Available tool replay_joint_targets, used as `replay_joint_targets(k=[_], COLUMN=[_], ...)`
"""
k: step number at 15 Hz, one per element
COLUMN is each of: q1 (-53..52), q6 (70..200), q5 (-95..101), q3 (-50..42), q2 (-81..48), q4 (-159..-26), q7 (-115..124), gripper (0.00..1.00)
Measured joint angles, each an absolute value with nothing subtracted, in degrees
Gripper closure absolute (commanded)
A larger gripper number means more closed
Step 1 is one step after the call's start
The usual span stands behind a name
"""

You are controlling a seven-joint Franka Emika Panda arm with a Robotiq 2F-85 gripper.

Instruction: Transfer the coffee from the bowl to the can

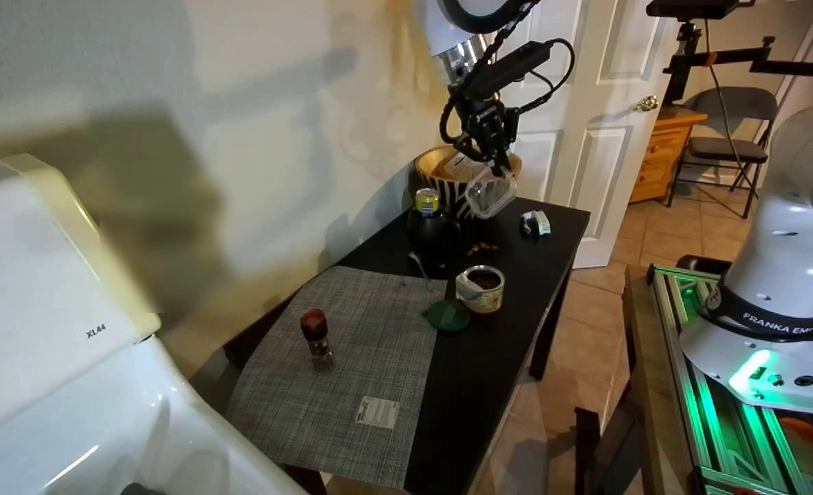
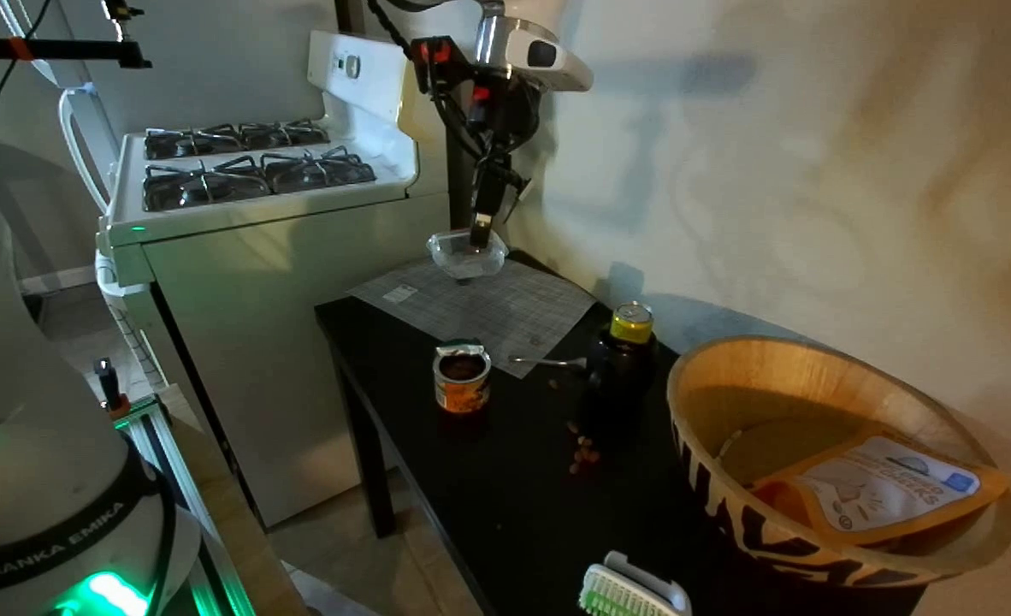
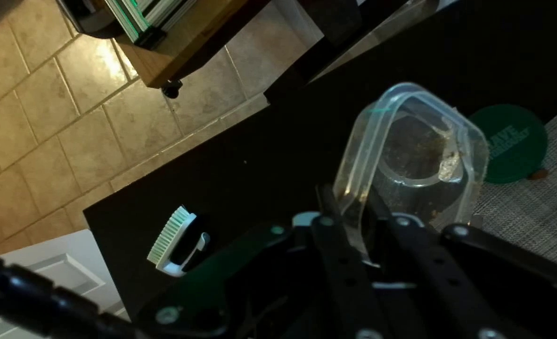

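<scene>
The gripper (image 1: 499, 167) is shut on the near wall of a clear plastic bowl (image 1: 491, 196) and holds it in the air, tilted. Both also show in an exterior view, the bowl (image 2: 469, 258) and the gripper (image 2: 481, 238), and in the wrist view, the bowl (image 3: 368, 127) and the gripper (image 3: 354, 197). The bowl looks mostly bare, with small brown specks on its wall. The open can (image 1: 481, 297) stands upright on the black table with dark coffee inside and a peeled foil flap; it shows also in an exterior view (image 2: 463, 395). In the wrist view its rim shows through the clear plastic.
A green lid (image 1: 448, 315) lies beside the can. A dark jug (image 2: 617, 376) topped by a yellow can (image 2: 632, 325), a spoon (image 2: 548, 362) and scattered brown bits (image 2: 584, 452) are near. A striped basket (image 2: 728, 505), brush (image 3: 175, 242) and grinder (image 1: 316, 333) stand around; a wall is behind.
</scene>
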State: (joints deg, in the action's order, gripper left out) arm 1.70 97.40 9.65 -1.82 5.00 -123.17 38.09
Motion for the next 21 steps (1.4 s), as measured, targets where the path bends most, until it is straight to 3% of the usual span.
replay_joint_targets(k=[4, 12, 20, 21], q1=[1.91, 0.14, -1.38, -0.97], q6=[105.56, 144.25, 149.15, 149.15], q5=[4.73, -2.44, -16.03, -17.93], q3=[-1.83, -1.21, 2.89, 2.88], q2=[3.40, -14.26, -24.28, -24.66], q4=[-123.57, -121.55, -115.76, -115.78], q7=[44.56, 54.58, 47.64, 46.75], gripper=[0.96, 0.96, 0.96, 0.58])
